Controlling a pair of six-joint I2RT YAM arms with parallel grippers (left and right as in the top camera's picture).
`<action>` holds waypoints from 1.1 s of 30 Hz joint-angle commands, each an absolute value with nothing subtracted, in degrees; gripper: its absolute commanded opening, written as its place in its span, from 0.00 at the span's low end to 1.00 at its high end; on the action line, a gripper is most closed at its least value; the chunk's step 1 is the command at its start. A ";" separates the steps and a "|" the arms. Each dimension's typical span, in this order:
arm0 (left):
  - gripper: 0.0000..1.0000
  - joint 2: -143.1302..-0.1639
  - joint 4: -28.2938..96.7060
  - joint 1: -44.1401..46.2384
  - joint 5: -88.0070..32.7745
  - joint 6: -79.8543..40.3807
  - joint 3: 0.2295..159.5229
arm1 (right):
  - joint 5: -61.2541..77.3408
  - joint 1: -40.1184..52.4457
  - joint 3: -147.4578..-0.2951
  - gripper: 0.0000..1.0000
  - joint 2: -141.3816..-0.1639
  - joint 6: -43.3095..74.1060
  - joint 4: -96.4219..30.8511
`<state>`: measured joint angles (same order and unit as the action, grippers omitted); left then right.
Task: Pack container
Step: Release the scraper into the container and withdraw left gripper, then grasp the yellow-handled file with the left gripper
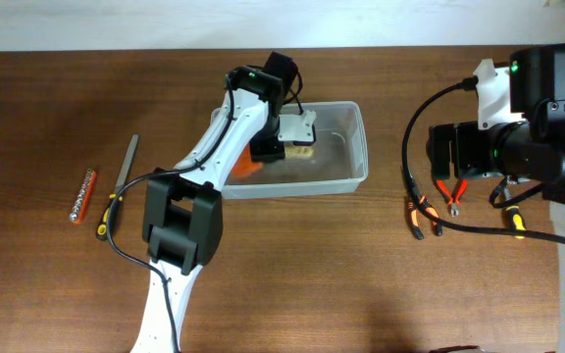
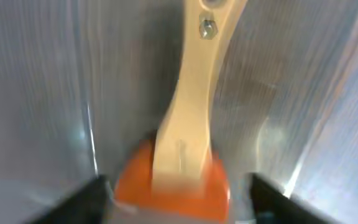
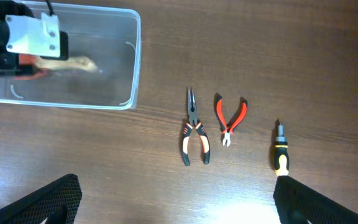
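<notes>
The container [image 1: 362, 147], a clear rectangular bin with rounded corners, sits near the middle of the brown wooden surface [image 1: 292, 265], its long side running left to right. The left arm reaches over its left end, and the left gripper [image 1: 268, 149] hangs down inside it.

In the left wrist view, a pale wooden-handled tool [image 2: 192, 106] with an orange end lies on the container's floor. A small metal fastener shows near the far end of the handle. The orange end lies between the two dark fingers [image 2: 92, 198], close to each. The picture is blurred there, but the fingers do not clench the tool; they merely flank it.

The right gripper [image 3: 176, 183] hovers above the surface to the right of the container, well apart from it. Its fingers are spread wide with nothing between them.

Below the right gripper, three hand tools lie side by side on the surface: long-nose pliers [image 3: 193, 127] with orange and black grips, small red cutters [image 3: 230, 117], and a screwdriver [image 3: 281, 154] with a yellow and black handle.

To the left of the container, well apart from it, lie a grey file [image 1: 126, 172] with a yellow and black handle and an orange strip of bits [image 1: 84, 194] just beside it.
</notes>
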<state>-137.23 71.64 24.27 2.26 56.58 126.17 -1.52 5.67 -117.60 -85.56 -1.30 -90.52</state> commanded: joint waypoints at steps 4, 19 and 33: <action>0.99 -126.98 77.49 22.83 5.17 43.66 129.91 | -2.00 5.58 -118.15 0.99 -85.60 -1.02 -90.63; 1.00 -115.48 92.05 1.04 5.19 19.00 126.52 | -2.00 5.58 -118.15 0.99 -85.60 -1.02 -90.67; 0.93 -122.93 79.57 -16.21 2.31 20.82 102.87 | -2.00 5.58 -118.15 0.99 -85.60 -1.02 -90.41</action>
<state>-121.99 81.21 -16.19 4.36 17.76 104.77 -1.52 5.67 -117.60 -85.56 -1.30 -90.65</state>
